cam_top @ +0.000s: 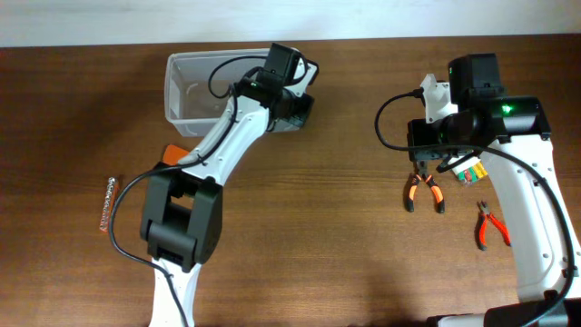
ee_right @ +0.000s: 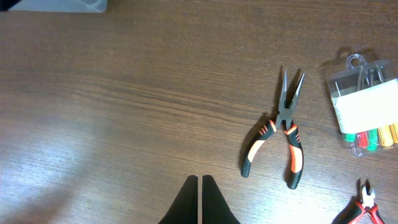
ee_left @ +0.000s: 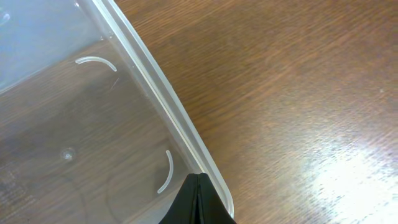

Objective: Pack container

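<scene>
While both sets of jaws are sitting fully closed and holding nothing, the left gripper (ee_left: pixel 198 198) is hovering at the rim of the container (ee_left: pixel 158 102), which is lying, apparently empty, left of centre on the surface (ee_left: pixel 298 93). The right gripper (ee_right: pixel 200 198) is hanging nearer the long-nose pliers (ee_right: pixel 283 134), which are lying well apart from the container.

Overhead: fixed above, facing straight down, distant; takes in the whole table (cam_top: pixel 345 272)
Left wrist: very near, looking down on the container (ee_left: pixel 155 93) rim, left of centre; container shared with overhead
Right wrist: higher, looking down on pliers (ee_right: pixel 283 134) and packet (ee_right: pixel 367 106), right side; both shared with overhead
</scene>
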